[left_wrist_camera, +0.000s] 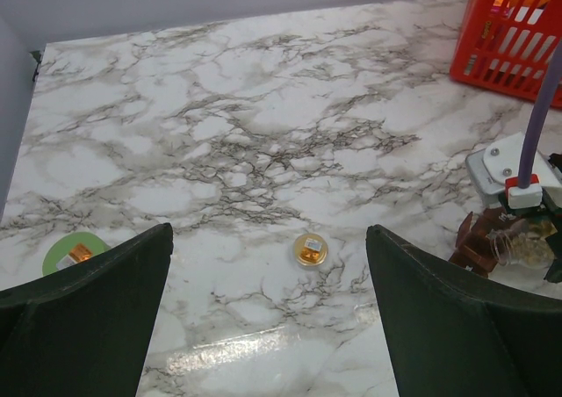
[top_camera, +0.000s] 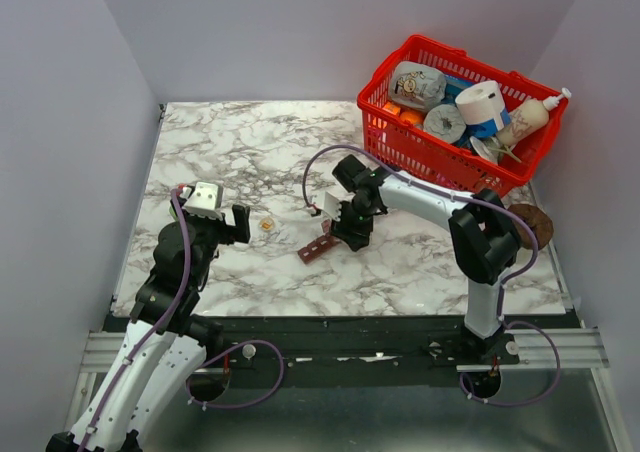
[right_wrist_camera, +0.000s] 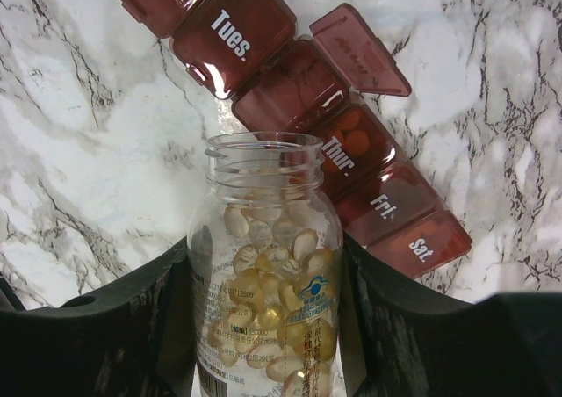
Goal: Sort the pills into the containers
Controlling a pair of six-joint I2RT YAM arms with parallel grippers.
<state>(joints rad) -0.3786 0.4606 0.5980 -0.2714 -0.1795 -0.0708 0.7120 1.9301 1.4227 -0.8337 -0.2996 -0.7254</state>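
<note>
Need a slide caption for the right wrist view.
Right gripper holds an uncapped pill bottle, mouth toward the pill box, one lid open.

- Left arm point(top_camera: 165, 272) is folded low, left gripper point(left_wrist_camera: 268, 239) jaws spread wide.
- Right arm point(top_camera: 440, 204) reaches inward, right gripper point(top_camera: 350, 230) clamps a bottle point(right_wrist_camera: 266, 265).

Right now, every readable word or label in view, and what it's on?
"Tues." - closed lid of the pill organizer
"Thur." - lid next to the bottle, same strip
"Fri." - following lid
"Sat." - end lid
On the bottle label: print too small to read.
On the open lid: embossing blurred.
In the basket: item labels too small to read.
</note>
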